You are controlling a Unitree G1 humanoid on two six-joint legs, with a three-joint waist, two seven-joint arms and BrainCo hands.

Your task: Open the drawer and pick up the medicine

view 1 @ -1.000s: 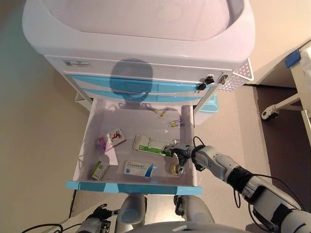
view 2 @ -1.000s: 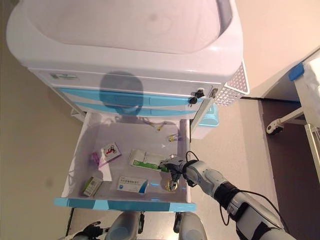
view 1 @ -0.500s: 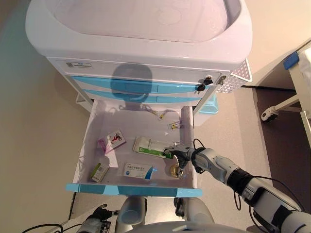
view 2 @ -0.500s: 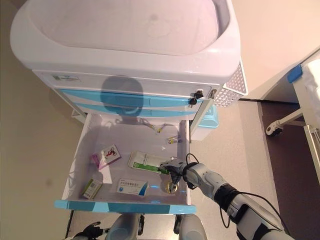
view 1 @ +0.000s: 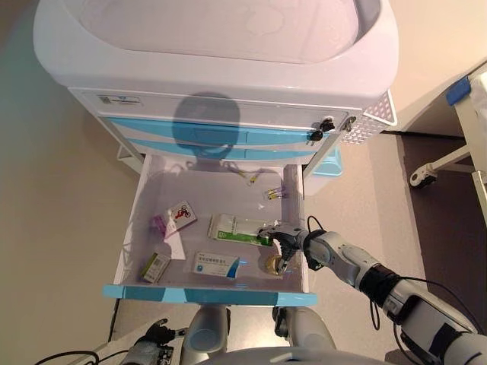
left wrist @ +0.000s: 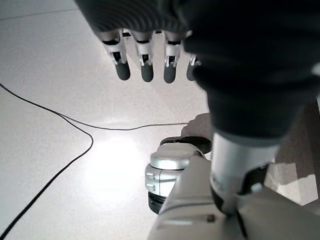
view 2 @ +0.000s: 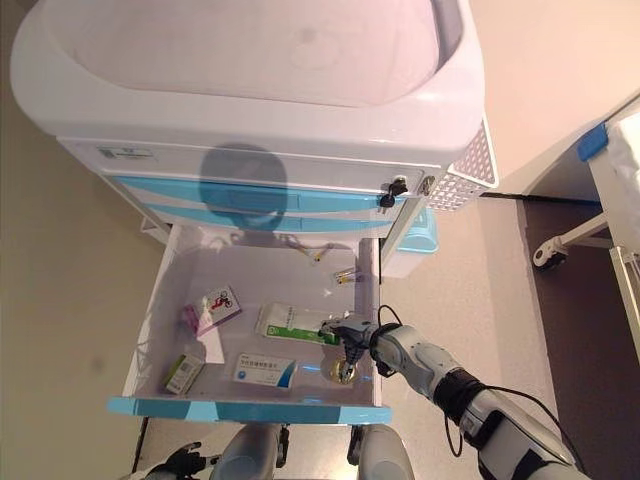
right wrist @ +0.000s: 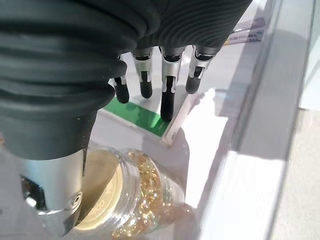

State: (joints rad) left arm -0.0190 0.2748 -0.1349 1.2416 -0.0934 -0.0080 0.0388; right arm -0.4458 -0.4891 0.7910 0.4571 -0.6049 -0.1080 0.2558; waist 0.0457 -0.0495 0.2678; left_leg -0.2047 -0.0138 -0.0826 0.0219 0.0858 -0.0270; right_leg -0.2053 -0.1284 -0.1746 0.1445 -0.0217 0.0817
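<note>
drawer (view 1: pixel 130 236): pulled open, lowest in the cart (view 1: pixel 213 68)
right hand (view 1: pixel 283 242): inside drawer at its right wall, fingers (right wrist: pixel 167 102) relaxed and spread, gripping nothing
jar (right wrist: pixel 135 195): clear, yellow capsules inside, upright just under the thumb, touching it
green-white box (view 1: pixel 237 228): right at the fingertips
other boxes (view 1: pixel 215 265): further left of the hand
left hand (left wrist: pixel 150 60): low over the floor, fingers straight
</note>
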